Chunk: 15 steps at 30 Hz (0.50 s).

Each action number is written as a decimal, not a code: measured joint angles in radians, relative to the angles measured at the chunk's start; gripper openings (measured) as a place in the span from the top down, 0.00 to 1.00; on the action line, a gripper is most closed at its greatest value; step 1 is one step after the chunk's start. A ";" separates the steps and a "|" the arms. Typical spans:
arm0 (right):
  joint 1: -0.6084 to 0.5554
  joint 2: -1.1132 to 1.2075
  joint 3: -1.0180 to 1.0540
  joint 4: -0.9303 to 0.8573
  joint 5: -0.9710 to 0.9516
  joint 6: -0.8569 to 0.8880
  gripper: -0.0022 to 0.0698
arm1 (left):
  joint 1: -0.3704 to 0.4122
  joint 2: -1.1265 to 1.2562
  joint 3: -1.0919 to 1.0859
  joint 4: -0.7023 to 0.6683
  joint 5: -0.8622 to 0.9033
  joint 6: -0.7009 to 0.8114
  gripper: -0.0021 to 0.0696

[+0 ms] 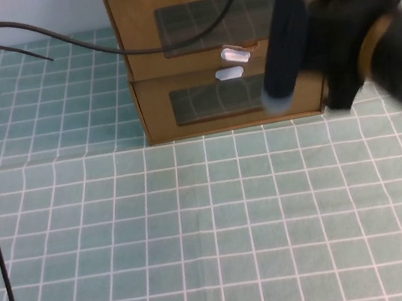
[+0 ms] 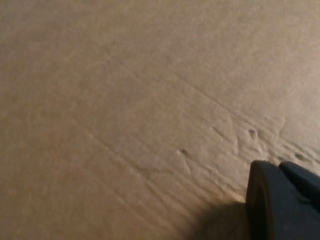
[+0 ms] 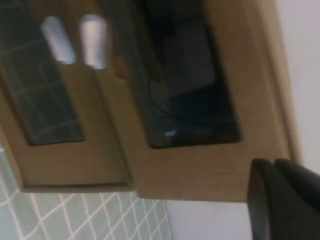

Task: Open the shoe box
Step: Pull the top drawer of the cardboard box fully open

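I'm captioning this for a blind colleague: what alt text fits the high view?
A cardboard shoe box with two stacked windowed fronts and white pull tabs stands at the far side of a green checked table. The right gripper, fingers shut, hangs before the lower window; the left gripper is outside this view, near cardboard.
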<state>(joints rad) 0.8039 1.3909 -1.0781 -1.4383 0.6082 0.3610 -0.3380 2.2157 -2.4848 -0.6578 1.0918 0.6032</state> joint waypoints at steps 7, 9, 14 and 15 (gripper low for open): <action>0.071 0.119 0.092 -0.194 0.002 0.252 0.99 | 0.000 0.000 -0.002 0.000 0.017 0.005 0.98; 0.073 0.164 0.065 -0.204 0.019 0.297 0.98 | 0.000 0.001 -0.002 0.000 0.017 0.005 0.98; 0.073 0.264 -0.041 -0.208 0.026 0.376 0.82 | 0.000 0.001 -0.005 0.000 0.019 0.005 0.98; 0.073 0.285 -0.066 -0.210 0.026 0.384 0.75 | 0.000 0.001 -0.005 0.000 0.021 0.005 0.98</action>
<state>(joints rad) 0.8770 1.6761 -1.1439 -1.6481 0.6339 0.7448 -0.3380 2.2162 -2.4895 -0.6578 1.1125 0.6083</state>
